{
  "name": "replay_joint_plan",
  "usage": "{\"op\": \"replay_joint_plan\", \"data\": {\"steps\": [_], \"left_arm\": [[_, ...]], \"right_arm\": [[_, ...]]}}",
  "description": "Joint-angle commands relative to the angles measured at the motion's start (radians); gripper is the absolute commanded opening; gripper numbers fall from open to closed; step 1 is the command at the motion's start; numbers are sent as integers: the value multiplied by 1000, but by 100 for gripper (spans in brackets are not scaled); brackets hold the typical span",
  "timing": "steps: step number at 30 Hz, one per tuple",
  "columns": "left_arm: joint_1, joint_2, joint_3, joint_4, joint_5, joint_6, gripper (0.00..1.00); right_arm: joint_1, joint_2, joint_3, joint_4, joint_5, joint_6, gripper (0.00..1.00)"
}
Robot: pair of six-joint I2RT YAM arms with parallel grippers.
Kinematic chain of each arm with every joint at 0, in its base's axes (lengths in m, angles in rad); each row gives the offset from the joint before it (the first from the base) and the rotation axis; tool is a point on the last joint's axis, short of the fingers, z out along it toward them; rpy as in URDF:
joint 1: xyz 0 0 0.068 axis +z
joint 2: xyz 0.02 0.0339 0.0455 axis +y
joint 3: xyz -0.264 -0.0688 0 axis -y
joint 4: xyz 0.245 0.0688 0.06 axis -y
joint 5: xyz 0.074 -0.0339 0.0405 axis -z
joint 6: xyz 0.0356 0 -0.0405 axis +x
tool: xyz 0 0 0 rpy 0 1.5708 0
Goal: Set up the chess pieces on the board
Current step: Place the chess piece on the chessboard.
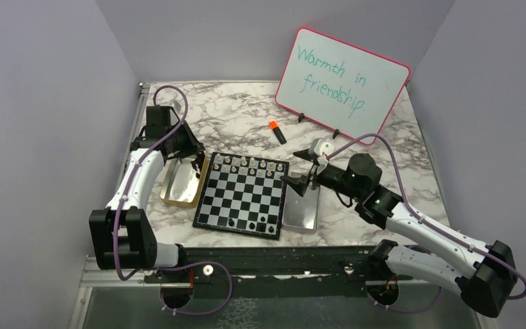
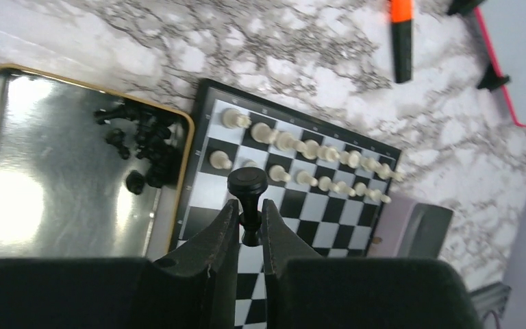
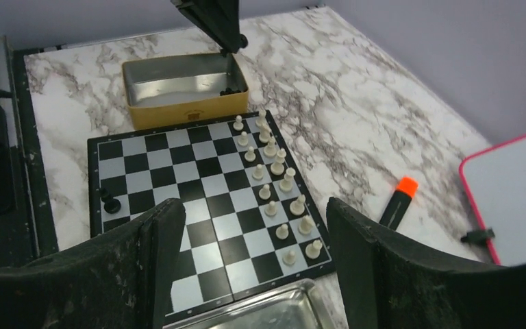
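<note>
The board (image 1: 240, 199) lies mid-table. White pieces (image 1: 246, 163) fill its two far rows, and a few black pieces (image 1: 264, 223) stand near its front edge. My left gripper (image 2: 250, 212) is shut on a black piece (image 2: 247, 184), held above the board's far left corner (image 2: 209, 199). In the top view the left gripper (image 1: 195, 161) hangs between the gold tray and the board. More black pieces (image 2: 147, 144) lie in the gold tray (image 2: 41, 178). My right gripper (image 3: 250, 205) is open and empty over the board's right edge (image 3: 198, 171) and the silver tray.
The gold tray (image 1: 178, 195) sits left of the board, and the silver metal tray (image 1: 301, 216) right of it. An orange-capped marker (image 1: 277, 131) lies behind the board. A pink-rimmed whiteboard (image 1: 342, 79) stands at the back right. Grey walls close in both sides.
</note>
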Motion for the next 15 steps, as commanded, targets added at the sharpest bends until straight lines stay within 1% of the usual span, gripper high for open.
{"op": "replay_joint_plan", "data": {"steps": [1, 4, 6, 8, 10, 11, 13, 14, 15], "left_arm": [[3, -66, -35, -15, 230, -31, 15], [0, -74, -66, -15, 338, -42, 14], [-7, -84, -88, -13, 374, -48, 14], [-17, -102, -109, -10, 402, -55, 14], [-21, -125, -138, 0, 433, -81, 14], [-21, -140, -160, 18, 453, -107, 14], [-21, -185, -214, 82, 483, -188, 14], [-21, -210, -246, 125, 498, -242, 14], [-21, -238, -273, 171, 506, -297, 14]], "right_arm": [[18, 64, -24, 221, -162, -240, 80], [54, 145, 0, 247, -168, -347, 80], [109, 204, 22, 235, -145, -457, 77], [178, 259, 22, 244, -94, -586, 75], [231, 324, 31, 283, -21, -653, 72], [247, 359, 43, 310, 6, -650, 68], [269, 426, 76, 378, 51, -591, 57], [281, 458, 98, 405, 79, -551, 55], [295, 483, 114, 443, 113, -508, 57]]}}
